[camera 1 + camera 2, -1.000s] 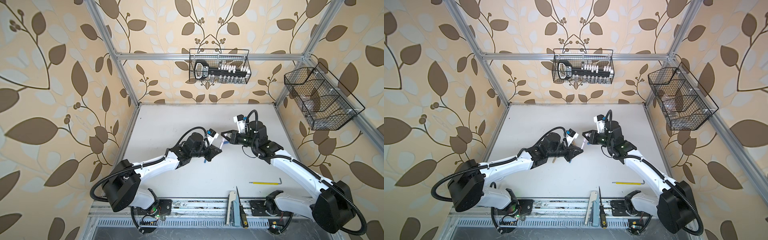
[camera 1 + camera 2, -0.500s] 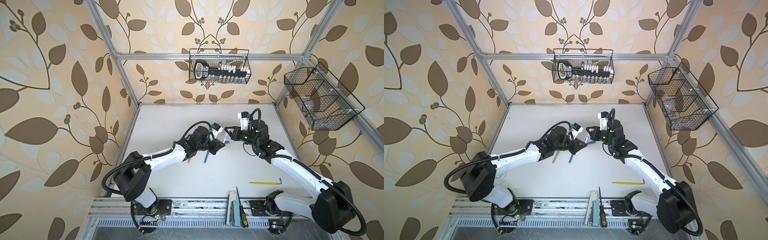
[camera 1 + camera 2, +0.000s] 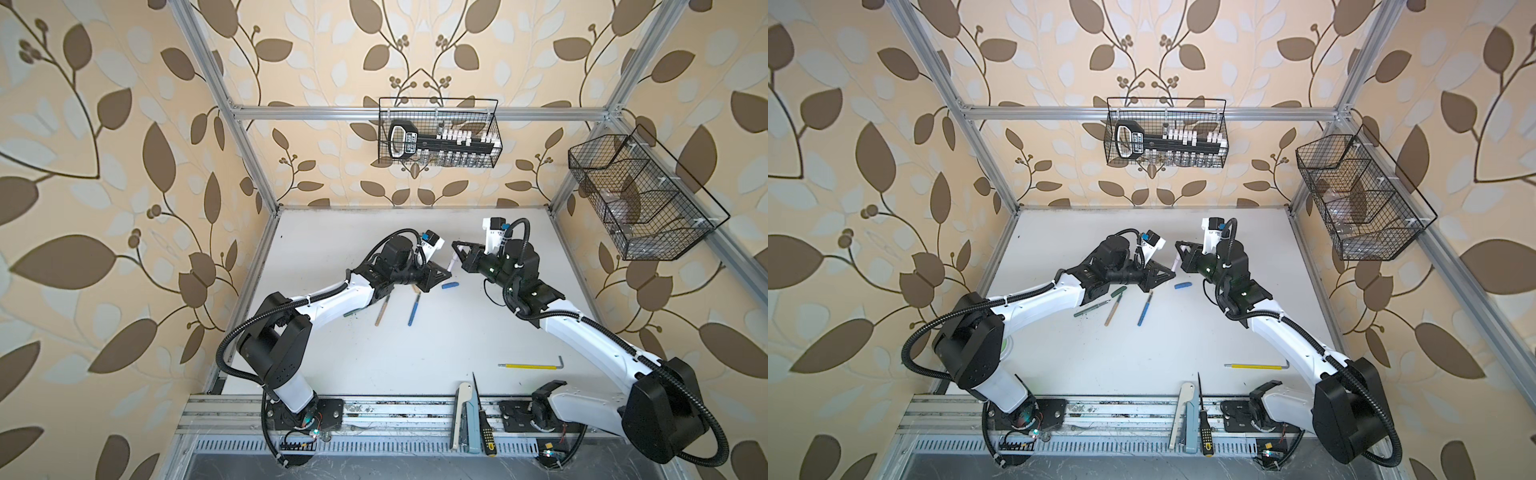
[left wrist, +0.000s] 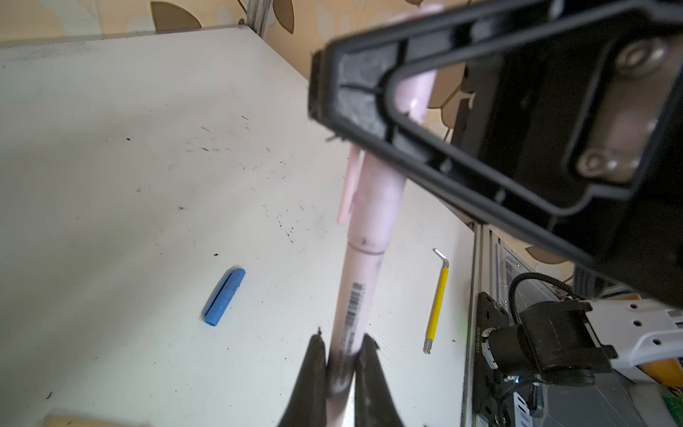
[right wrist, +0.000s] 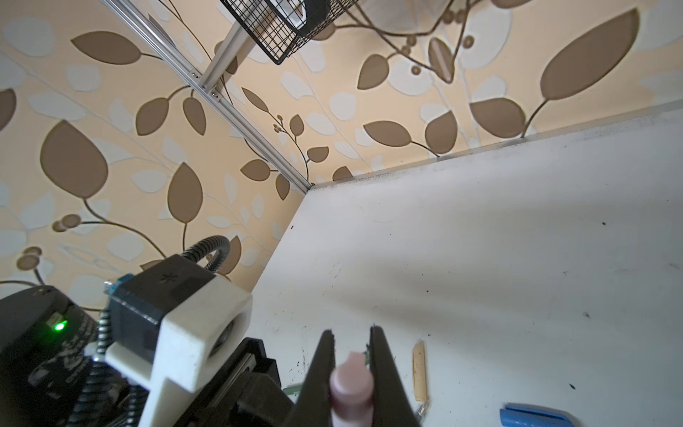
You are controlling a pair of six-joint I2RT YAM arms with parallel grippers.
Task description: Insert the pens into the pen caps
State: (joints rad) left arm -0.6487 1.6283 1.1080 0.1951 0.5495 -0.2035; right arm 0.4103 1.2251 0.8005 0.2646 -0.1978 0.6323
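A smooth pale pink plastic pen (image 4: 356, 295) is clamped by the left gripper (image 4: 342, 334), its clipped tubular pink cap (image 4: 373, 207) pinched by the right gripper (image 5: 351, 331), above the scuffed white tabletop (image 3: 415, 353); bare surface is seen toward the back edge

The left arm (image 3: 332, 295) now reaches farther toward the back of the table (image 3: 374, 232) than a second ago. The left gripper (image 3: 448, 273) sits deeper in, and the right gripper (image 3: 458, 257) is pulled back the same way. The pale pink pen (image 4: 360, 292) and pale pink cap (image 4: 373, 207) between them are therefore closer to the rear wall. Things the arm covered before lie in plain sight: the tan pen (image 3: 382, 308), blue pen (image 3: 412, 309) and blue cap (image 3: 450, 285). A top view also shows the dark green pen (image 3: 1092, 309) and dark green cap (image 3: 1119, 291).
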